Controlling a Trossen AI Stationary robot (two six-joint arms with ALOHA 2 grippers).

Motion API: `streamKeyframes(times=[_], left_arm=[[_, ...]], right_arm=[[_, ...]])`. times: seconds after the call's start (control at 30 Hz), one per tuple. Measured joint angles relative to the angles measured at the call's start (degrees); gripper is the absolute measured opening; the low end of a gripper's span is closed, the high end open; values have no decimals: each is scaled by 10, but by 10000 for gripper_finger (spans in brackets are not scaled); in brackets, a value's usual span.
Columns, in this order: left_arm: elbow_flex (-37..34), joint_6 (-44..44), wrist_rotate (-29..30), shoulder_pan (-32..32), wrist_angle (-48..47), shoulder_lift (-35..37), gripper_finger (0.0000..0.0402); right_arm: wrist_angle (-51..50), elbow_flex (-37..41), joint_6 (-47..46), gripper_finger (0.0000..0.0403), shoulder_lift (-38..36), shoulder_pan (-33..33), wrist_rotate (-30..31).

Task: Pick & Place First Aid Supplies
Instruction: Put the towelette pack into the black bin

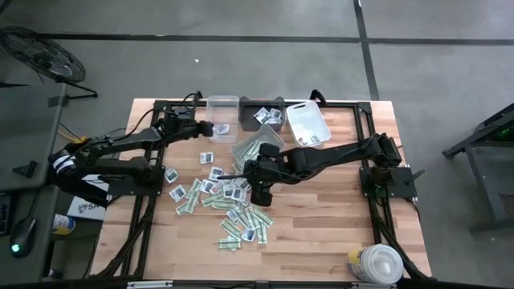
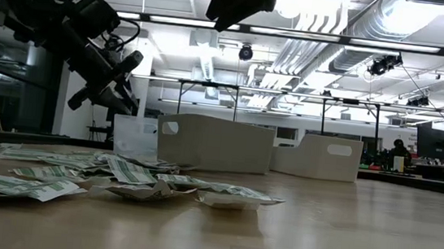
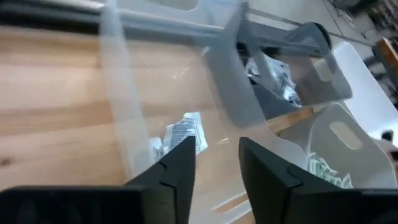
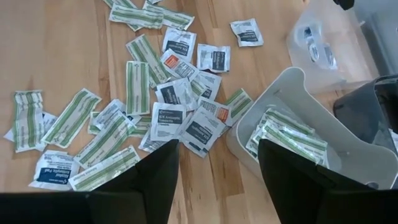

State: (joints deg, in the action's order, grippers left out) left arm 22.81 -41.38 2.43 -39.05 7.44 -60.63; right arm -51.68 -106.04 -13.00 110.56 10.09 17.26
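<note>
Fingers apart and empty on both: the left gripper [image 3: 214, 177] hangs over the clear bin [image 1: 222, 107], where a white packet [image 3: 186, 130] lies; the right gripper [image 4: 217, 180] hovers above the scattered packets [image 1: 225, 201]. Judgement: drop straight onto one lone packet. Pile sits at six o'clock of the bins, on a wood table [image 1: 321, 225]; workshop beyond.

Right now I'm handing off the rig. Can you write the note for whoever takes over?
Left gripper: open over the clear bin, empty; a white packet lies under it.
Right gripper: open, empty, above the packet pile.
Done: green strips in the grey bin, a few packets in the dark bin.
Left: most of the pile. White bin holds a couple of small packets.
</note>
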Motion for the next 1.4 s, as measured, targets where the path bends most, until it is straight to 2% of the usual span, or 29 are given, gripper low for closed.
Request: streamKeyframes(times=[0.1,0.23,0.37,0.5,0.6,0.83,1.07,1.17,1.3,1.4], left_arm=[[0,86,-39,-2,36,5,136],[0,181,-138,-17,39,28,138],[0,254,-190,-27,-36,67,138],[0,293,-185,-26,-134,115,138],[0,309,-185,-25,-185,155,138],[0,337,-170,5,-264,227,138],[0,345,-116,86,-295,233,138],[0,334,-70,119,-296,233,138],[0,312,-20,145,-296,231,138],[0,299,-15,152,-297,229,138]], right_arm=[[-4,0,-1,211,0,0,9],[-66,0,-23,213,-3,-3,17],[-160,0,-38,209,-7,-4,21],[-159,17,-26,209,-24,-1,20],[-79,101,-29,209,-73,0,10],[204,395,-121,208,-251,0,-9],[393,600,-190,208,-404,0,-5],[477,681,-204,208,-459,0,4],[625,794,-230,208,-509,-6,6],[696,850,-237,208,-537,-13,4]])
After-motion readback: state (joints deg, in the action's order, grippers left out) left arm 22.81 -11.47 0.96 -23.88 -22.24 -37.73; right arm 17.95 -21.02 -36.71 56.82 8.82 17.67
